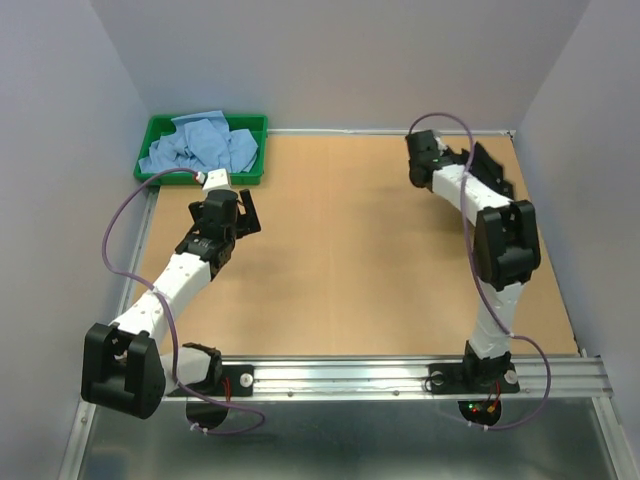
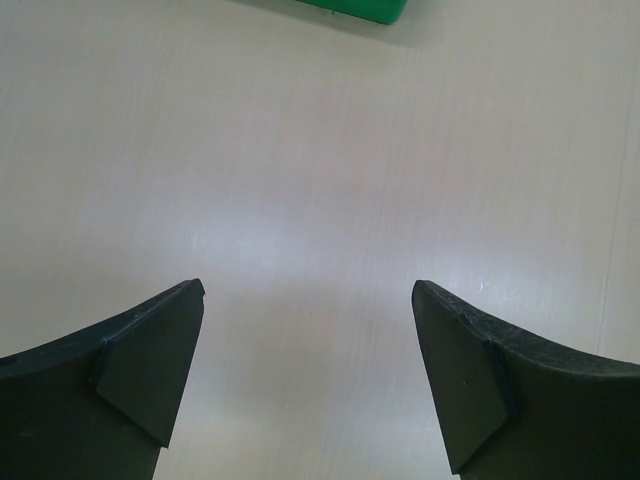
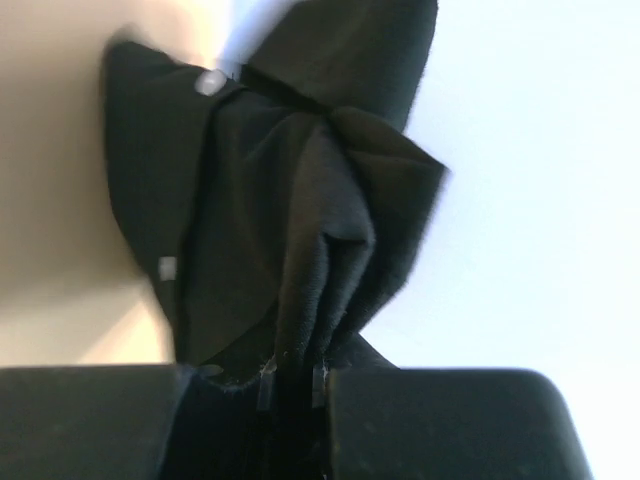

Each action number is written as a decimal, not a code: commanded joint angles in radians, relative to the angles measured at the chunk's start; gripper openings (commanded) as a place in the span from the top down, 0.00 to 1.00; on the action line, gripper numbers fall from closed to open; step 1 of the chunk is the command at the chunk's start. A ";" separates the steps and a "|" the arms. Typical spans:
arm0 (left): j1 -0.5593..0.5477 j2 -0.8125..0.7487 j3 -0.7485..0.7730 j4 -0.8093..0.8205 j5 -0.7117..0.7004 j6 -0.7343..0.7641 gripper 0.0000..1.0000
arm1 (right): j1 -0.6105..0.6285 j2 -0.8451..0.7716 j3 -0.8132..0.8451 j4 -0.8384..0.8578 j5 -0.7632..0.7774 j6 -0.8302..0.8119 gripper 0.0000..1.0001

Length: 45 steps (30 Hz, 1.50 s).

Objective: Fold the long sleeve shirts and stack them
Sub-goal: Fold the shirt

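Observation:
Black shirt cloth [image 3: 300,190] with small pale buttons is bunched between the fingers of my right gripper [image 3: 295,385], which is shut on it; the wrist view shows it held off the table near the right wall. In the top view that gripper [image 1: 478,165] is at the far right of the table, where the black cloth is hard to tell from the arm. Several crumpled light blue shirts [image 1: 200,145] lie in the green tray [image 1: 155,125]. My left gripper [image 1: 245,212] [image 2: 309,287] stands wide open over bare table just in front of the tray, with nothing between its fingers.
The tray sits in the table's far left corner; its green edge [image 2: 355,8] shows at the top of the left wrist view. Walls close in the table on the left, back and right. A metal rail [image 1: 400,375] runs along the near edge.

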 commanded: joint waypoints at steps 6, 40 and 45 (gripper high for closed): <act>0.003 -0.019 0.002 0.020 -0.030 -0.004 0.04 | 0.218 0.207 -0.041 -0.219 -0.094 0.371 0.99; 0.006 -0.030 -0.007 0.042 0.022 0.018 0.04 | 0.317 -0.044 0.065 -0.369 -0.771 0.891 0.48; 0.006 -0.025 -0.011 0.054 0.056 0.022 0.04 | 0.244 -0.161 -0.167 -0.201 -0.870 0.945 0.71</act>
